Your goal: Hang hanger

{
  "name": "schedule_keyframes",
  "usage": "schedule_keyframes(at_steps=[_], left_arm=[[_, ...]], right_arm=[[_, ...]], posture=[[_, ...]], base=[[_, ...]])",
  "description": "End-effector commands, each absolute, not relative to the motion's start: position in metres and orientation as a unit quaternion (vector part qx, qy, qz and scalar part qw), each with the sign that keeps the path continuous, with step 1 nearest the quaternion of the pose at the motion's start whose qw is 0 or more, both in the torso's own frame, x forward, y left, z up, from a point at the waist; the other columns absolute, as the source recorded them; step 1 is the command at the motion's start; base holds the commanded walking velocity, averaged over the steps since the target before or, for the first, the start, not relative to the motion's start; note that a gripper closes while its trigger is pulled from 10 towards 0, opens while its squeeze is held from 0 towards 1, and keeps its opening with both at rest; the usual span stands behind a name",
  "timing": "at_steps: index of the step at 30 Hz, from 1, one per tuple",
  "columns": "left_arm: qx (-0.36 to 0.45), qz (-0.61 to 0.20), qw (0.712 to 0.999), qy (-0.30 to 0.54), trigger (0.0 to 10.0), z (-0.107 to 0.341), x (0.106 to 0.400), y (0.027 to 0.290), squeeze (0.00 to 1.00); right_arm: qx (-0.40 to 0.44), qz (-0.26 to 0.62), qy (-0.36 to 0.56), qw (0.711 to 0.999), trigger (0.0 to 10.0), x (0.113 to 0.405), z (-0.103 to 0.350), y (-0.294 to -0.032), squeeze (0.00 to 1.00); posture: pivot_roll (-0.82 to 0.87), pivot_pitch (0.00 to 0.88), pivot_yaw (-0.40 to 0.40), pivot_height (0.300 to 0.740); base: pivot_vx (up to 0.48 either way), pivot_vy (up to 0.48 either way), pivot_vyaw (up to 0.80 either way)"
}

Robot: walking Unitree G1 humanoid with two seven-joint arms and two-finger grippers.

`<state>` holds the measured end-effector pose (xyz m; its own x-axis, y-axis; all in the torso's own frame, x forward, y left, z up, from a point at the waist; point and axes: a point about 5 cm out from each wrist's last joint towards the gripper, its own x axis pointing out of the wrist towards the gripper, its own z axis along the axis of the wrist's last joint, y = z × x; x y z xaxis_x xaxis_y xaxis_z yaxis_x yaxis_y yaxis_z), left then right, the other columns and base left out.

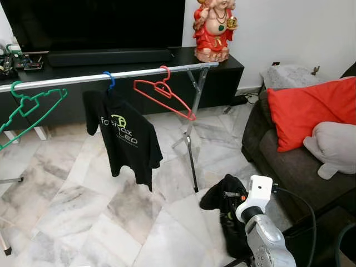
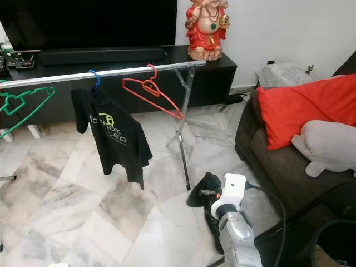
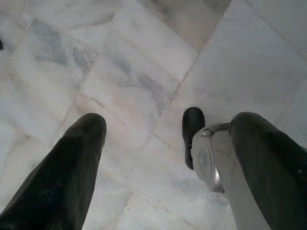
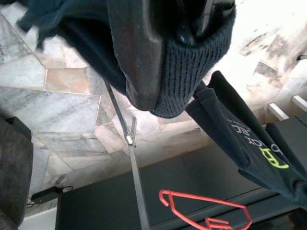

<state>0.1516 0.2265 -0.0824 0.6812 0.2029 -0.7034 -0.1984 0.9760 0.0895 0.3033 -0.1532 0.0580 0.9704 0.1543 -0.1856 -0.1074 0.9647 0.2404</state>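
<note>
right gripper (image 1: 227,196) low by sofa (image 1: 289,161), pinching dark cloth (image 1: 219,199) | no hanger seen in it | red hanger (image 1: 165,90) already up on rail (image 1: 139,72), beside black shirt (image 1: 123,136) | left gripper (image 3: 158,143) spread wide over floor (image 3: 144,72), idle

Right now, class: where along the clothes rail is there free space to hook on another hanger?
The rail is bare between the green hanger and the blue hanger carrying the black T-shirt. Around the red hanger it is tighter.
</note>
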Motion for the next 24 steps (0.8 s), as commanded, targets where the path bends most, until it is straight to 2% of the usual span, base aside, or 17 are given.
schedule_keyframes(at_steps=[1,24], left_arm=[[0.006,0.111,0.909,0.402,10.0,-0.0861,0.1446,0.2276,0.0],[0.012,0.106,0.908,0.406,10.0,-0.0855,0.1448,0.2316,0.0]], right_arm=[[0.11,0.077,0.084,0.987,10.0,0.3079,0.0639,-0.1488,0.0],[0.104,0.074,0.091,0.988,10.0,0.3063,0.0546,-0.1463,0.0]], posture=[[0.0,0.112,-0.031,0.74],[0.01,0.082,-0.016,0.74]], base=[[0.0,0.341,0.0],[0.0,0.343,0.0]])
